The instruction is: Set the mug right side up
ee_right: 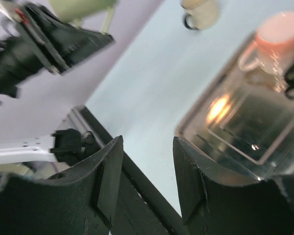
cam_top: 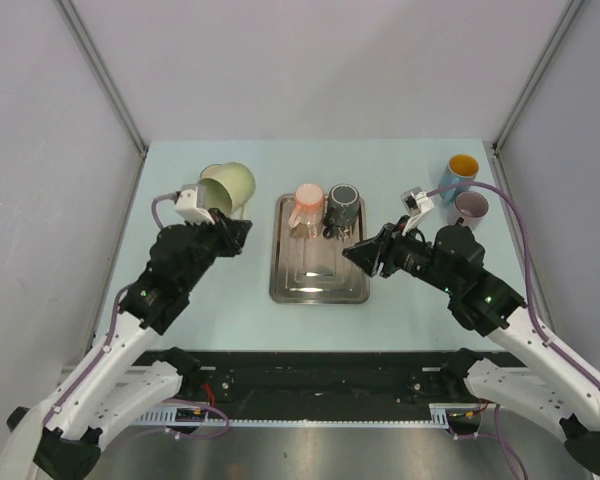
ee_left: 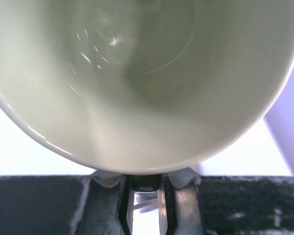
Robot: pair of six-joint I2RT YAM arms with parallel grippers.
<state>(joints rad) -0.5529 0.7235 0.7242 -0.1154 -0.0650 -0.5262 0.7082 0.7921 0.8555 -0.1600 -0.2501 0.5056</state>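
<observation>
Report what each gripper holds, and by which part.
The left gripper holds the pale green mug by its handle, which sits between the jaws. The right gripper is open and holds nothing.

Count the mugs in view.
6. Green mug in the left gripper; cream mug just behind it; pink mug and dark mug on the tray; blue mug and lilac mug far right. None obviously hidden.

Tray (cam_top: pixel 318 282) centred on the counter (cam_top: pixel 230 295), mugs around.
Left mug (cam_top: pixel 308 203) and right mug (cam_top: pixel 342 205) stand on the tray's 12 o'clock end; far mug (cam_top: pixel 462 168) behind near mug (cam_top: pixel 471 208) at 2 o'clock; held mug (cam_top: pixel 232 186) before rear mug (cam_top: pixel 211 172) at 10.
</observation>
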